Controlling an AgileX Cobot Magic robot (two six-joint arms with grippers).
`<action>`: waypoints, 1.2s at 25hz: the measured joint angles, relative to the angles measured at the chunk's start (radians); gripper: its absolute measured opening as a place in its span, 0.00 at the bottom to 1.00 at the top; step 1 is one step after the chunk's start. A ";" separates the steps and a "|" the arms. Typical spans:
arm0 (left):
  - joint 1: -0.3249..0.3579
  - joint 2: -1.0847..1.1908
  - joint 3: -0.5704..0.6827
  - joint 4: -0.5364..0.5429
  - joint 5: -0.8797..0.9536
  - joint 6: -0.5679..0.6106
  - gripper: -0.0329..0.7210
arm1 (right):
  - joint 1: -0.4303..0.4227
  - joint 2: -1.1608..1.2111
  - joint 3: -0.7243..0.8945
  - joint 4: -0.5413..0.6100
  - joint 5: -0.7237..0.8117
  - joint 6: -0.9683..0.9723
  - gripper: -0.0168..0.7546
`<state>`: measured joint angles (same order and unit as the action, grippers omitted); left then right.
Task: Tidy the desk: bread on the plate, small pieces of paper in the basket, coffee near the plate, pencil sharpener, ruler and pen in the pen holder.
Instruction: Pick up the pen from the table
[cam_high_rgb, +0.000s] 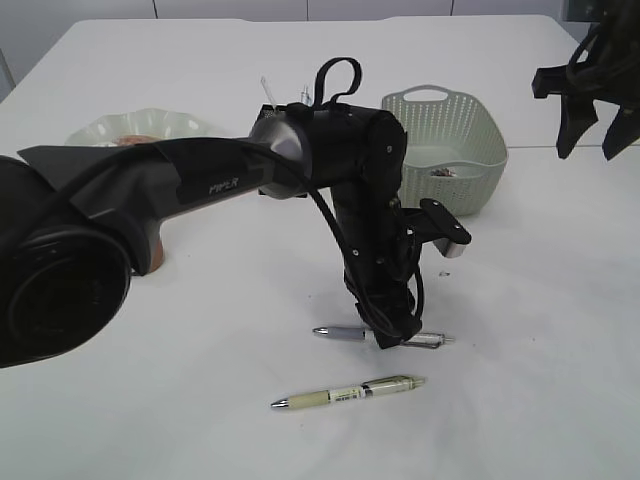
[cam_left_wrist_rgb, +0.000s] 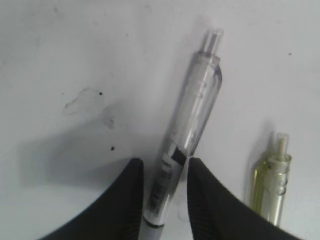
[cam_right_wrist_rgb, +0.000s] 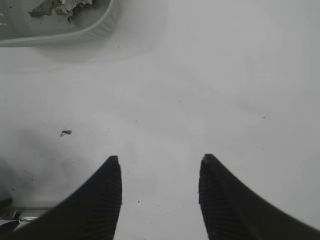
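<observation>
Over the desk, left gripper points down, straddling a pen.

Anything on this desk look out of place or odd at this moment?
Two pens lie loose on the desk: a clear pen between the left gripper fingers, and a yellowish pen beside it. A tiny scrap lies outside the basket.
</observation>
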<state>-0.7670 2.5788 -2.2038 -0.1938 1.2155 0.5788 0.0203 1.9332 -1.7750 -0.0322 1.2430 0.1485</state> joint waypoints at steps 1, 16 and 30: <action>0.000 0.001 -0.004 0.000 0.000 0.000 0.34 | 0.000 0.000 0.000 0.000 0.000 0.000 0.50; 0.000 0.007 -0.009 0.017 0.000 0.014 0.13 | 0.000 0.000 0.000 -0.041 0.000 0.000 0.50; 0.014 -0.007 -0.004 0.033 -0.004 -0.314 0.13 | 0.000 0.000 0.000 -0.002 0.000 0.000 0.50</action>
<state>-0.7527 2.5719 -2.2073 -0.1609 1.2118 0.2646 0.0203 1.9332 -1.7750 -0.0345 1.2430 0.1485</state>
